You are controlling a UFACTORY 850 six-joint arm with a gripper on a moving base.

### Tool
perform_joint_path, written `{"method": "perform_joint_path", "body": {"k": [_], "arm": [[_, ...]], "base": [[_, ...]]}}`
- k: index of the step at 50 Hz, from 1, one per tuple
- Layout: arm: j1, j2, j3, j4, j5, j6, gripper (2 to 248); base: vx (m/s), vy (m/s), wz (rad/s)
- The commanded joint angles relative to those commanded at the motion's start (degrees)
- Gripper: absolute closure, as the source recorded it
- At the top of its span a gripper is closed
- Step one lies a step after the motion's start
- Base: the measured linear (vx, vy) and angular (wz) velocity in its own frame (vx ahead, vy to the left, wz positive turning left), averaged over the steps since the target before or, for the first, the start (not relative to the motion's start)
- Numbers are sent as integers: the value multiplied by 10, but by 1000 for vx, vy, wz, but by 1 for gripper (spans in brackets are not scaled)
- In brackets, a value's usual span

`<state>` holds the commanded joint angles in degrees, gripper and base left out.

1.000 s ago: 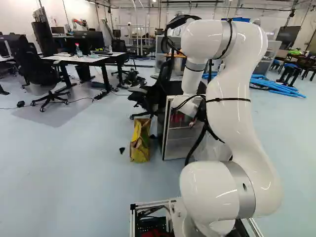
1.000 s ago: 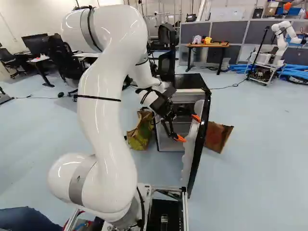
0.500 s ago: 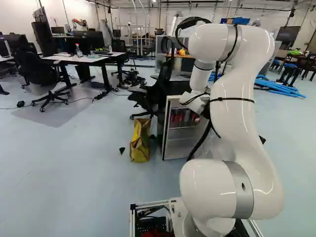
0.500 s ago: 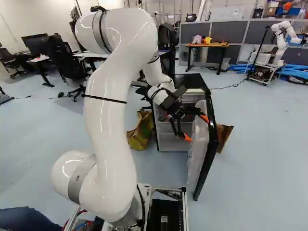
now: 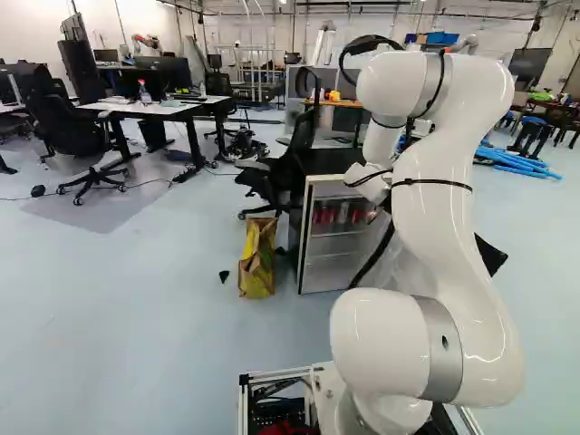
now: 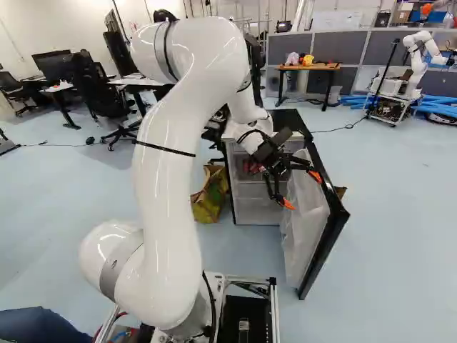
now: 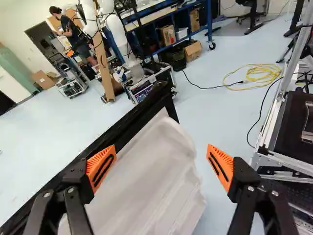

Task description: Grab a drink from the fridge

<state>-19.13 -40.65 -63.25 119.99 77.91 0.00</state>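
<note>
The gripper (image 6: 300,187) hangs at the fridge's open door in the right base view. In the wrist view the gripper (image 7: 160,164) stands wide open with nothing gripped; one finger is over the door's dark edge, and the white inner side of the door (image 7: 151,181) lies between and ahead of the fingers. The small fridge (image 5: 333,258) stands beyond the arm, its door (image 6: 314,229) swung out toward the base. Red and silver cans (image 5: 342,214) stand on its upper shelf, partly hidden by the arm at one side.
A yellow paper bag (image 5: 257,258) stands beside the fridge and a black office chair (image 5: 288,172) behind it. A brown bag (image 6: 340,191) shows behind the door. Another robot (image 6: 421,61) stands at the far right of the right base view.
The arm has shifted to the right in both base views, and the fridge door has swung wider along with the gripper. More of the cans shows. The base has not moved.
</note>
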Motion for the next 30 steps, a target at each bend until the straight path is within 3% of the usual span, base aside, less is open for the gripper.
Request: {"method": "perform_joint_path", "body": {"k": [30], "arm": [[-56, -27, -67, 0, 0, 0, 3]], "base": [[0, 0, 0]]}}
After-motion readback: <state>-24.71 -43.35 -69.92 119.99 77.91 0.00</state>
